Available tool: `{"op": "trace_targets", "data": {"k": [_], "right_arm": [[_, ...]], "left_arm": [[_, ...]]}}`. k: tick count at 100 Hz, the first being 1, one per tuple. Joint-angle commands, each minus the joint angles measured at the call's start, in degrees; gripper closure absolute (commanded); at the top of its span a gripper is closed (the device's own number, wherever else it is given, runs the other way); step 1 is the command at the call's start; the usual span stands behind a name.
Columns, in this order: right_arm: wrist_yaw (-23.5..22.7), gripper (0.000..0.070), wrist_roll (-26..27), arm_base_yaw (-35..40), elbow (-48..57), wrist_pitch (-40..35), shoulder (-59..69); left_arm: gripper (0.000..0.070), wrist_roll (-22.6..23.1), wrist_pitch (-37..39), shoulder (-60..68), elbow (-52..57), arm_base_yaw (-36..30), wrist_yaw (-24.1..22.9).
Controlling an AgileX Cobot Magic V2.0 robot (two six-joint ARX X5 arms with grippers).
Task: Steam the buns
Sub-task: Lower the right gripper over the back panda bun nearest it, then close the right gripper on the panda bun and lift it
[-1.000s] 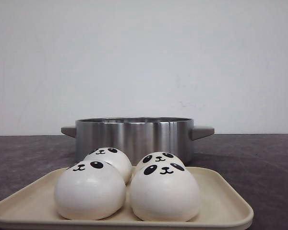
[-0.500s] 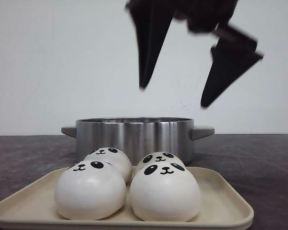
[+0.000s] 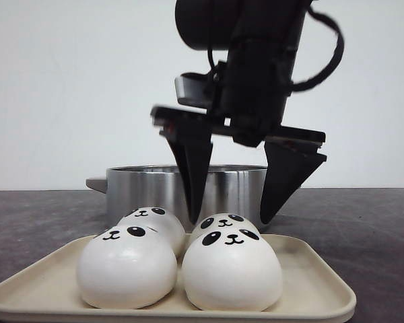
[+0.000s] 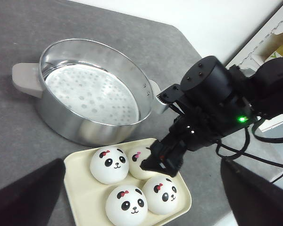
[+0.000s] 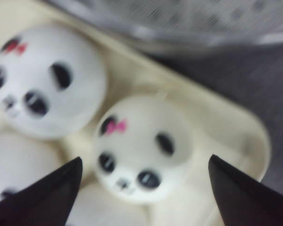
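Note:
Four white panda-faced buns sit on a cream tray [image 3: 313,279]: front left [image 3: 126,266], front right [image 3: 232,269], back left [image 3: 151,224], back right [image 3: 223,223]. My right gripper [image 3: 229,219] is open and hangs over the back right bun, one black finger [image 3: 195,175] on each side, tips level with its top and not touching. In the right wrist view that bun [image 5: 141,146] lies between the open fingertips of the gripper [image 5: 144,159]. My left gripper [image 4: 142,165] is open and empty, high above the tray [image 4: 82,197], looking down on the right gripper [image 4: 162,160].
A steel steamer pot [image 3: 188,188] with grey side handles and a perforated floor [image 4: 85,89] stands just behind the tray. The tabletop [image 3: 363,222] is dark grey. A white shelf unit [image 4: 278,42] stands beyond the table's edge.
The right arm came into the front view from above and dropped, jaws open, until its fingers flank the back right bun. The buns, tray and pot have not moved.

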Motion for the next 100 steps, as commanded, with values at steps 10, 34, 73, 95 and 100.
{"op": "trace_targets", "data": {"k": [10,34,73,95,100], "right_arm": [[-0.09,0.0181,0.72,-0.15,1.18,1.09,2.93],[-0.85,0.0223,0.24,-0.50,1.16,1.40,5.86],[0.72,0.0694,0.28,-0.48,1.40,0.98,6.08],[-2.82,0.0694,0.28,2.23,3.61,-0.72,-2.03],[-4.83,0.0694,0.28,3.19,4.59,-1.86,-4.70]], "left_arm": [[0.0057,-0.17,-0.20,0.09,0.55,-0.20,0.24],[0.0057,0.09,-0.11,0.09,0.55,-0.20,-0.46],[0.0057,0.44,-0.13,0.09,0.55,-0.20,-0.63],[0.0062,0.87,0.57,0.09,0.55,-0.20,-0.70],[0.0062,0.87,0.98,0.09,0.55,-0.20,-0.70]]}}
